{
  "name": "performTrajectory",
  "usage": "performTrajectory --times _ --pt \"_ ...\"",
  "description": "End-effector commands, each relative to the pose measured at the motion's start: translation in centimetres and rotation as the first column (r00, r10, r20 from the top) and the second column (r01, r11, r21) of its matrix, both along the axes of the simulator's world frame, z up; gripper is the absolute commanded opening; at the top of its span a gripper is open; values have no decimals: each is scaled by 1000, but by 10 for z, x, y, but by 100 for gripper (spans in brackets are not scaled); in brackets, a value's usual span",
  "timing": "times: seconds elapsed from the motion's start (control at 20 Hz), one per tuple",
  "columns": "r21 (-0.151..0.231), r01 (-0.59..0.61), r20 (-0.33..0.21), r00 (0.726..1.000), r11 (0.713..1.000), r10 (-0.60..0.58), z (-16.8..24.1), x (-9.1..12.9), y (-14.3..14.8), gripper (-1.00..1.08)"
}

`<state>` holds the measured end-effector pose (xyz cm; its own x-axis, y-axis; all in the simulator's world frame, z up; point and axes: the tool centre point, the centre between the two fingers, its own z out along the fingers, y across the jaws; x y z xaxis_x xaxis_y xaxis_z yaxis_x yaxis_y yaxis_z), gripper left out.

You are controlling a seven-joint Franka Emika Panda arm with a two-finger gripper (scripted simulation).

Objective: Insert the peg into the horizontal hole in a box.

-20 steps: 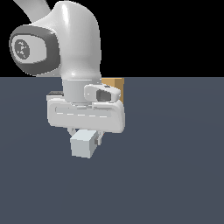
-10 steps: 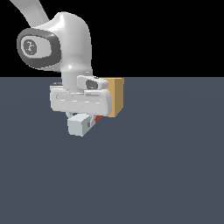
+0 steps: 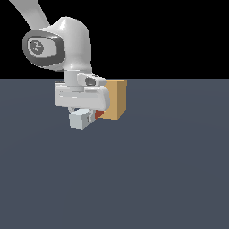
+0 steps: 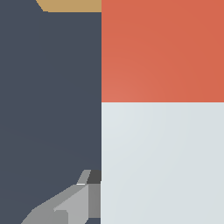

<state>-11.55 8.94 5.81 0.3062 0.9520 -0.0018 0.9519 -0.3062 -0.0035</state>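
Observation:
The tan box (image 3: pixel 115 99) sits on the dark floor behind the arm. My gripper (image 3: pixel 84 115) is shut on the peg (image 3: pixel 80 119), held level. Its pale end faces the camera and its red-orange end (image 3: pixel 99 115) lies right beside the box's lower face. I cannot tell whether the two touch. The hole is hidden behind the hand and peg. In the wrist view the peg (image 4: pixel 162 162) fills one side, red-orange end (image 4: pixel 162 50) toward a sliver of the box (image 4: pixel 72 5). One grey finger (image 4: pixel 76 203) presses on the peg's side.
Flat dark grey floor (image 3: pixel 156 179) spreads all around the box and arm. The white arm links (image 3: pixel 62 44) rise over the gripper toward the exterior view's left.
The gripper has lifted the peg and carried it away from the camera toward the box. The red-orange end now sits beside the box's face, and more of the box shows.

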Motion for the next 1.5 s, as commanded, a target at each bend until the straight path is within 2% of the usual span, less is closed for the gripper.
performTrajectory --times 0.0,0.9,1.15,1.45 --pt "1 6 4 1000 1000 -6 3 0 5 -100" --pt "1 7 3 1000 1000 -7 3 2 11 -100" --pt "1 7 4 1000 1000 -7 4 8 31 -100" --pt "1 7 6 1000 1000 -7 5 22 73 -100"
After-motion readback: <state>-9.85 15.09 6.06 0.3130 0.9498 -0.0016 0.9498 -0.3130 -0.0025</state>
